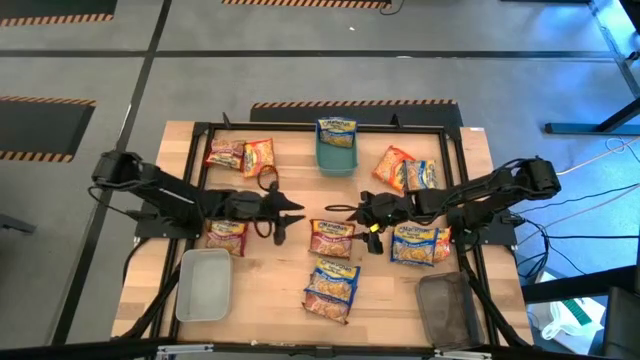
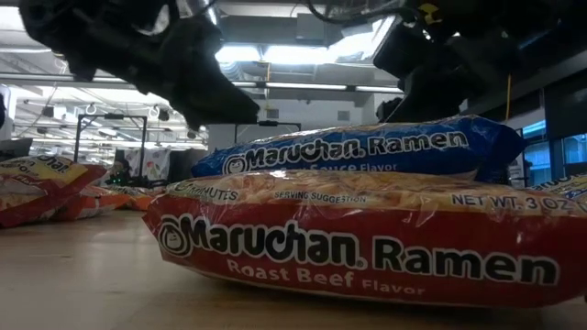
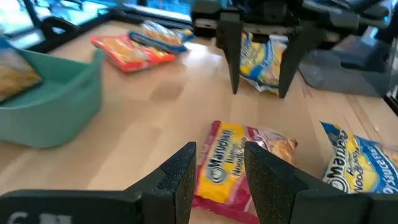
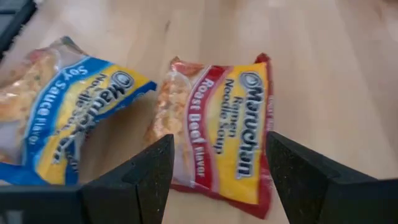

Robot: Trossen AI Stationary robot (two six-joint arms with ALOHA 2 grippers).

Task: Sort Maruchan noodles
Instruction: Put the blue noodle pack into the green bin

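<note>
Maruchan noodle packets lie scattered on the wooden table. A red Roast Beef packet (image 1: 331,238) lies flat near the middle. My left gripper (image 1: 298,212) hangs open just left of it and above, and the packet (image 3: 239,158) shows past its fingers (image 3: 221,152). My right gripper (image 1: 336,212) faces it from the right, open, over the same packet (image 4: 217,137), beside a blue Soy Sauce packet (image 4: 68,118). Neither gripper touches anything. In the low view another red packet (image 2: 367,238) lies in front, with a blue one (image 2: 358,147) behind it.
A teal tray (image 1: 322,160) at the far middle holds a blue packet (image 1: 337,128). A grey tray (image 1: 203,285) stands near left, a dark tray (image 1: 447,310) near right. Other packets lie far left (image 1: 240,155), far right (image 1: 405,170), right (image 1: 420,243), left (image 1: 227,235) and near the middle (image 1: 333,285).
</note>
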